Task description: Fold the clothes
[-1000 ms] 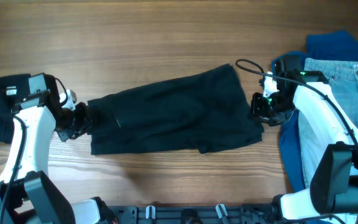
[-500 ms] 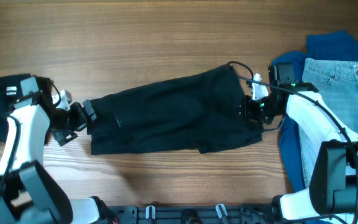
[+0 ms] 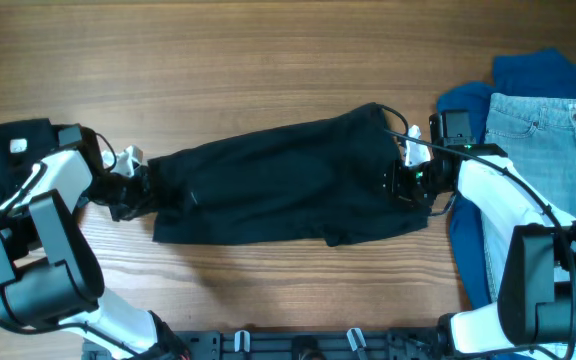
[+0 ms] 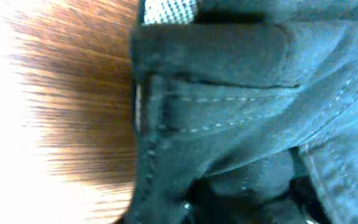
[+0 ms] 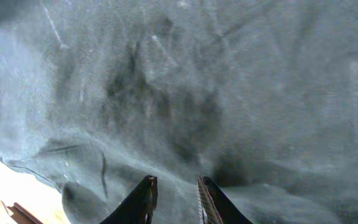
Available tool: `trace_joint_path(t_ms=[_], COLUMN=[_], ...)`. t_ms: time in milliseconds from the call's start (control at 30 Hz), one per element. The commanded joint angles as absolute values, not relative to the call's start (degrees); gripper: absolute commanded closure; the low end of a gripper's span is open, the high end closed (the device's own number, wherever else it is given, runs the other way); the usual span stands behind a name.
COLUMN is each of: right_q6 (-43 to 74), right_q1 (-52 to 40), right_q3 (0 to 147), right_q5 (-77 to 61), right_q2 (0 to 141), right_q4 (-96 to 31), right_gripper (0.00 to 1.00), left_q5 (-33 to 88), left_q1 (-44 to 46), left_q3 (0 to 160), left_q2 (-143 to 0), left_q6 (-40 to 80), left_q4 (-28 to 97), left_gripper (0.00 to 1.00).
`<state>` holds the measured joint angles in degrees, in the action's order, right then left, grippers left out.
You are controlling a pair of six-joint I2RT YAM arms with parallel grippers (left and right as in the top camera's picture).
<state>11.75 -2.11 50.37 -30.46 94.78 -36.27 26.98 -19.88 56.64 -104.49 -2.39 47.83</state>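
Observation:
The large black shorts-like cloth point(image 3: 278, 185) lies stretched across the middle of the table. My left gripper point(image 3: 136, 185) is at its left end. In the left wrist view the stitched hem point(image 4: 229, 112) fills the frame and bunches over the jaws, hiding the fingers. My right gripper point(image 3: 400, 178) sits over the cloth's right end. Its two dark fingertips point(image 5: 146, 198) stand slightly apart just above the black cloth point(image 5: 197, 81), with nothing held between them.
A folded black garment with a white logo point(image 3: 8, 150) lies at the far left behind the left arm. Light-blue jeans point(image 3: 553, 140) and a blue garment point(image 3: 538, 72) lie at the right edge. Bare wooden table point(image 3: 268, 50) runs behind the cloth.
The left gripper moved slightly right onto the cloth's left edge, its jaws closing. The right gripper moved left from the cloth's right edge to over the cloth.

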Motion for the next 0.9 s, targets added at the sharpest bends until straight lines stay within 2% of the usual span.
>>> trace_joint_path(t_ms=[0, 200, 333, 433, 600, 733, 867], right_q6=[12.2, 12.6, 13.7, 13.7, 15.2, 15.2, 15.2], right_q1=[-2.3, -2.3, -2.3, -2.3, -2.3, -2.3, -2.3], right_q3=[50.2, 50.2, 50.2, 50.2, 50.2, 50.2, 50.2], right_q5=[-31.6, -31.6, -31.6, -31.5, -31.5, -31.5, -31.5], right_q2=[94.3, 94.3, 94.3, 94.3, 94.3, 94.3, 94.3], right_q4=[-36.1, -36.1, -36.1, -36.2, -36.7, -37.5, -37.6], right_gripper=[0.74, 0.75, 0.75, 0.75, 0.74, 0.73, 0.73], left_q5=[29.1, 29.1, 29.1, 29.5, 29.5, 22.2, 19.5], left_q1=[-20.9, -23.0, -20.7, -16.9, -5.3, 6.1, 18.0], left_q3=[60.2, 79.5, 88.9, 90.2, 90.2, 90.2, 90.2], left_q2=[-104.7, -100.5, -98.0, -96.5, -96.4, -97.1, -99.8], left_q6=[-3.0, -3.0, -0.6, 3.7, 11.9, 22.5, 27.8], left_q4=[53.8, 70.6, 74.2, 72.9, 67.2, 58.7, 53.7], left_gripper=[0.96, 0.96, 0.96, 0.96, 0.96, 0.96, 0.96])
